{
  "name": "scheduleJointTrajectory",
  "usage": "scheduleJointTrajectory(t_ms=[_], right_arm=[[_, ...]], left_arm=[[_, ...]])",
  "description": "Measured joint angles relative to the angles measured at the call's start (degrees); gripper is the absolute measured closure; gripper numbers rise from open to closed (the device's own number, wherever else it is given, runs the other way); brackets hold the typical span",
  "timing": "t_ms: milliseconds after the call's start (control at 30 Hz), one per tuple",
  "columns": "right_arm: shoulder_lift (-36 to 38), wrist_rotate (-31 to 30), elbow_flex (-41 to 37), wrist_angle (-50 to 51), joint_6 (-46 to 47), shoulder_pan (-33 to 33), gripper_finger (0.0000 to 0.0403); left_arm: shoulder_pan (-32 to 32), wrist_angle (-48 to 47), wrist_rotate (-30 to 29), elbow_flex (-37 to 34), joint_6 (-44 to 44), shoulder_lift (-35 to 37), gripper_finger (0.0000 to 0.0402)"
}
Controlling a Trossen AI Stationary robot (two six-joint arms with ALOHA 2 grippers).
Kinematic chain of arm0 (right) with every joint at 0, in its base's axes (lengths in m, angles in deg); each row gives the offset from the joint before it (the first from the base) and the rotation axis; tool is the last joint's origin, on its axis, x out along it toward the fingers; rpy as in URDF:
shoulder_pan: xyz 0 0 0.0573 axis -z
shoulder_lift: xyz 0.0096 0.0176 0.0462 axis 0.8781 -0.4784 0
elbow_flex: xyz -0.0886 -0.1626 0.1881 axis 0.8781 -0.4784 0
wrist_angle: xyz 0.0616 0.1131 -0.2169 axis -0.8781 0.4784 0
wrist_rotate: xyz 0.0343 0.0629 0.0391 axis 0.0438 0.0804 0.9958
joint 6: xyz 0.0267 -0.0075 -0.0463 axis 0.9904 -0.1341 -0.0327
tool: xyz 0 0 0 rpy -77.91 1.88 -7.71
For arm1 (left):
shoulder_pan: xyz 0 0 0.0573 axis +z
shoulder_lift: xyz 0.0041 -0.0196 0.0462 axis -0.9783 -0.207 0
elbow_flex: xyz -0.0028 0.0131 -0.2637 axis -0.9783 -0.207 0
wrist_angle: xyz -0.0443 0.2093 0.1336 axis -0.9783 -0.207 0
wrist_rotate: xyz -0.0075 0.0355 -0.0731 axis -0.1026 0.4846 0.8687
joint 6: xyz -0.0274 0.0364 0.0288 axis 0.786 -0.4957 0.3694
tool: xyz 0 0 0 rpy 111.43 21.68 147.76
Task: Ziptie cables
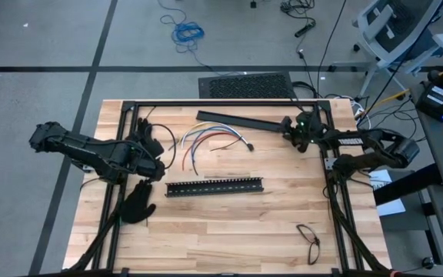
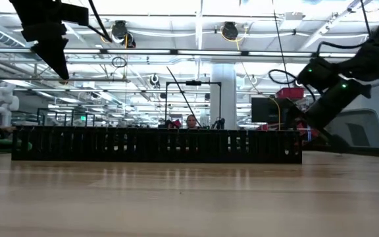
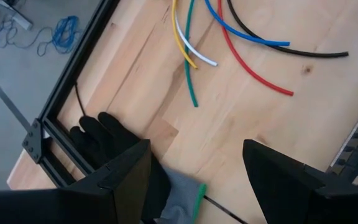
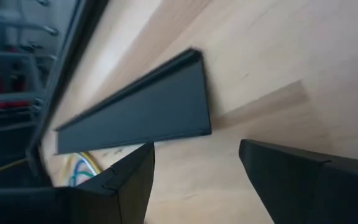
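Note:
The cables [image 1: 206,142] lie loose on the wood at the far middle of the table: red, blue, white, yellow, green and black wires, with their free ends [image 3: 229,43] fanned out. A very thin dark strip [image 3: 224,210], seemingly a ziptie, shows beside a glove's cuff. My left gripper [image 1: 160,165] [image 3: 194,186] hovers open above that black glove [image 3: 104,140], to the left of the cables. My right gripper [image 1: 287,131] [image 4: 197,180] is open and low over the wood at the right end of a flat black bar [image 4: 135,106].
A black slotted bar [image 1: 215,187] [image 2: 156,145] lies across the table's middle, near the cables. The flat black bar [image 1: 237,121] lies at the far side. A second black glove [image 1: 137,201] lies near left, and a pair of glasses [image 1: 310,240] near right. A black frame [image 1: 206,102] edges the table.

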Motion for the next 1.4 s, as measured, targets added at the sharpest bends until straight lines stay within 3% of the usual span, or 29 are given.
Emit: scheduleJointTrajectory(t_ms=[200, 500, 700, 933, 1100, 1400], right_arm=[[-1.44, -0.86, 5.11, 7.43, -2.11, -0.12, 0.0165], [-9.37, -6.76, 6.15, -0.81, 5.7, -4.43, 0.0165], [-10.91, -9.9, 7.79, 1.03, 7.93, -5.12, 0.0177], [-11.26, -19.65, 8.02, 2.36, 17.56, -7.27, 0.023], [-11.59, -27.2, 7.91, 3.75, 26.49, -8.4, 0.0247], [-13.15, -27.44, 10.67, 4.09, 25.33, -10.34, 0.0248]], left_arm=[[-0.02, -0.01, 0.13, 0.0, 0.0, 0.0, 0.0151], [-0.03, -0.01, 0.55, 0.0, 0.02, 0.0, 0.0151], [-0.04, -0.03, 1.51, 0.0, 0.04, 0.0, 0.0151], [-0.02, -0.01, 1.57, 0.0, 1.47, 0.0, 0.0151], [-0.03, -0.01, 1.63, 0.0, 1.46, 0.0, 0.0151], [-0.02, -0.02, 2.31, 0.0, 1.39, 0.0, 0.0151]])
